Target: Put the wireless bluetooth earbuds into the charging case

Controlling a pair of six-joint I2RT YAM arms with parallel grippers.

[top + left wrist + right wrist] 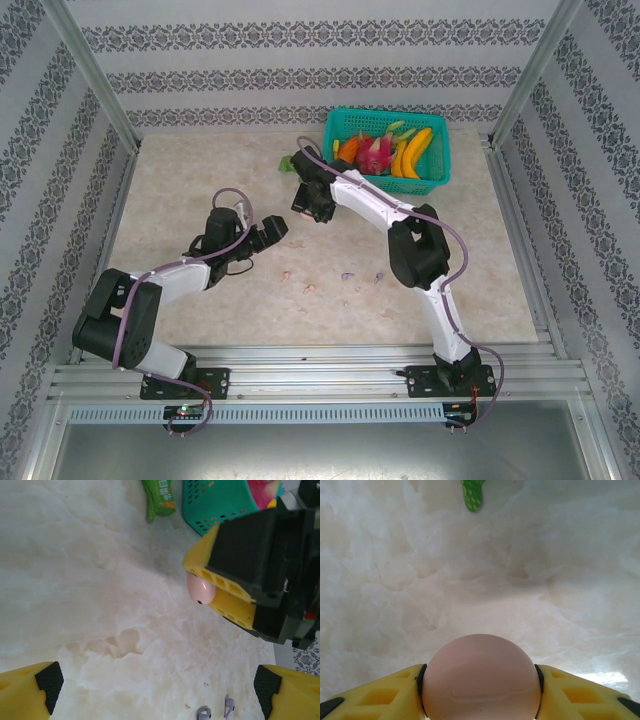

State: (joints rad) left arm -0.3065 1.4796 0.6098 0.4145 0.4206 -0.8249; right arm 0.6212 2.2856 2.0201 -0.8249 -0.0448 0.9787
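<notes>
**Right gripper** (480, 685) is holding the pink charging case (482, 662) at the lower centre of the right-wrist frame. Its jaws are standing roughly half open and pressing on the case's two flanks. **Left gripper** (156, 682) is hovering over the desk (90, 580) with its jaws spread fully wide, gripping nothing.

**Handling (judged).** The case is looking light, rigid and glossy. Its rounded shell is likely to be slipping unless it is pinched across the widest girth, clear of the lid seam. The wireless bluetooth earbuds (203, 712) are lying loose on the desk, at the lower centre of the overhead frame. They are appearing tiny, light, hard and smooth, and are best nipped across the body with the fingertips alone.

**Count.**
- One case.
- Four earbuds showing as specks from overhead, seemingly two pinkish and two purplish.
- One green wrapper (160, 497).
- One teal basket (215, 505).
</notes>
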